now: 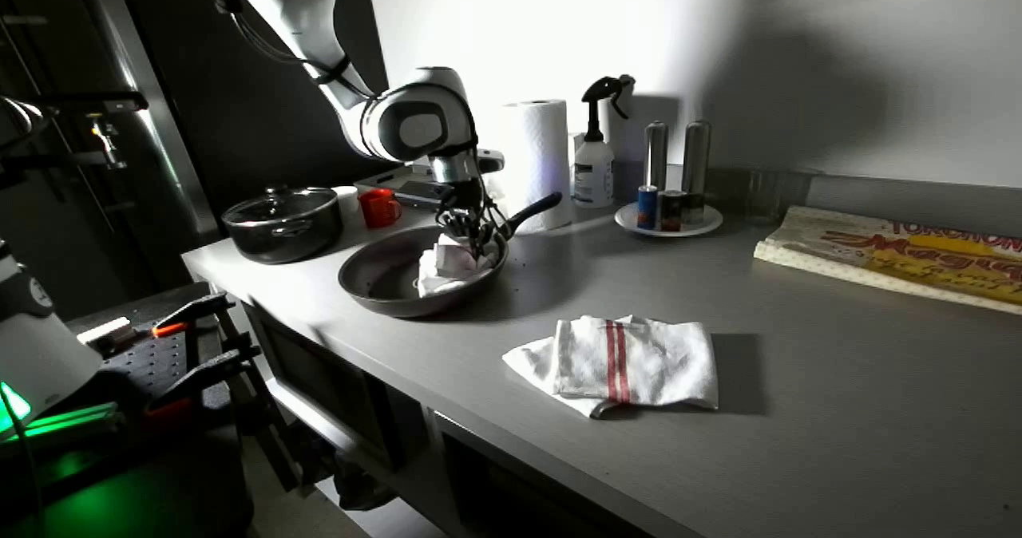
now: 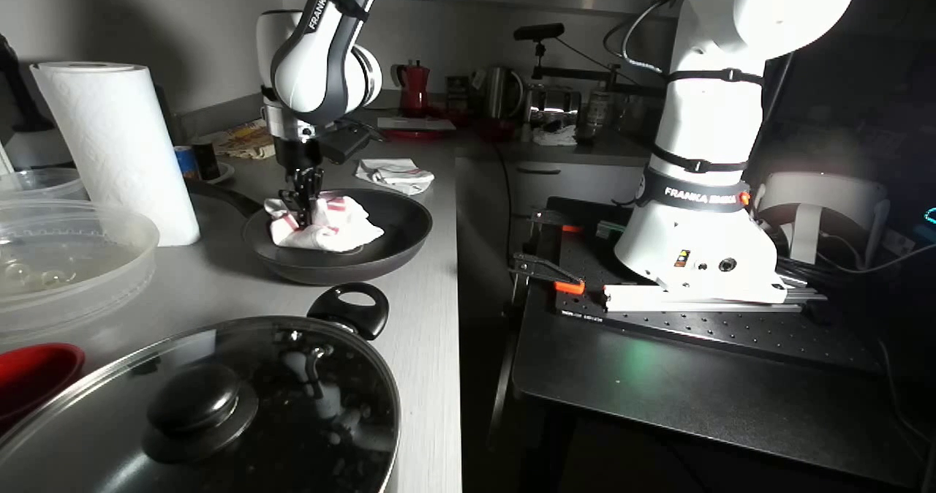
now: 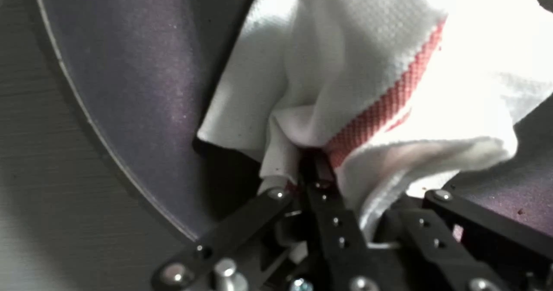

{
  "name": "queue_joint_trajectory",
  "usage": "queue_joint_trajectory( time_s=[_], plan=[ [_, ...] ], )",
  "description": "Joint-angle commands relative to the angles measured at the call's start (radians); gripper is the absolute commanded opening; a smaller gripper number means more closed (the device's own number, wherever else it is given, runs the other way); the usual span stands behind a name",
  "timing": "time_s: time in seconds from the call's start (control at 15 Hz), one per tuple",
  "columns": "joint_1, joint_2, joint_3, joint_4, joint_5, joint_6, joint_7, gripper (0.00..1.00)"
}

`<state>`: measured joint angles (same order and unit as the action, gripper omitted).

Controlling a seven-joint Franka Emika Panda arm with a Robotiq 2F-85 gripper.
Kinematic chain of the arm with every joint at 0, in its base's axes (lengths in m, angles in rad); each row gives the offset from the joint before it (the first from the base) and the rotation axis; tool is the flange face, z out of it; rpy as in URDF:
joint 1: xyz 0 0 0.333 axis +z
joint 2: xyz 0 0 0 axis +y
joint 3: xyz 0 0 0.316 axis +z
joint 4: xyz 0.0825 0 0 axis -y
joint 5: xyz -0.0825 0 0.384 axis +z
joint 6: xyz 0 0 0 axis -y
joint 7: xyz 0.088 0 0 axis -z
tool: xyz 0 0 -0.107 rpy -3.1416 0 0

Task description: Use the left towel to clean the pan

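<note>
In the pan, the gripper is closed on a fold of the towel; it should press gently, wiping in circles toward the pan's edge.

The bent arm reaches down, its pincer clamped.

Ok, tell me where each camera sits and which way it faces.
Wrist view: on the wrist, facing down at the bunched towel in the pan; fingers show.
An exterior view: near the folded towel, looking along the counter toward the pan and pot; arm, fingers and part of the base show.
An exterior view: behind the pot's lid, looking roughly the opposite way; arm, fingers and base show.
Both exterior views share: pan, both towels, pot, paper roll.
</note>
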<state>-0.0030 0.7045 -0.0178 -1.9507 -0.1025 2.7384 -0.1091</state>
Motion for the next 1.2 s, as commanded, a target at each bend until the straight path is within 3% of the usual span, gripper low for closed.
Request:
queue_joint_trajectory(
  time_s=[0.0, 0.6, 1.13],
  plan=[
    [0.021, 0.021, -0.010, -0.020, -0.043, 0.057, -0.012, 0.04],
    [-0.026, -0.022, 0.005, -0.167, -0.106, 0.185, -0.151, 0.04],
    [0.091, -0.078, -0.096, -0.349, -0.281, 0.336, -0.179, 0.04]
  ],
)
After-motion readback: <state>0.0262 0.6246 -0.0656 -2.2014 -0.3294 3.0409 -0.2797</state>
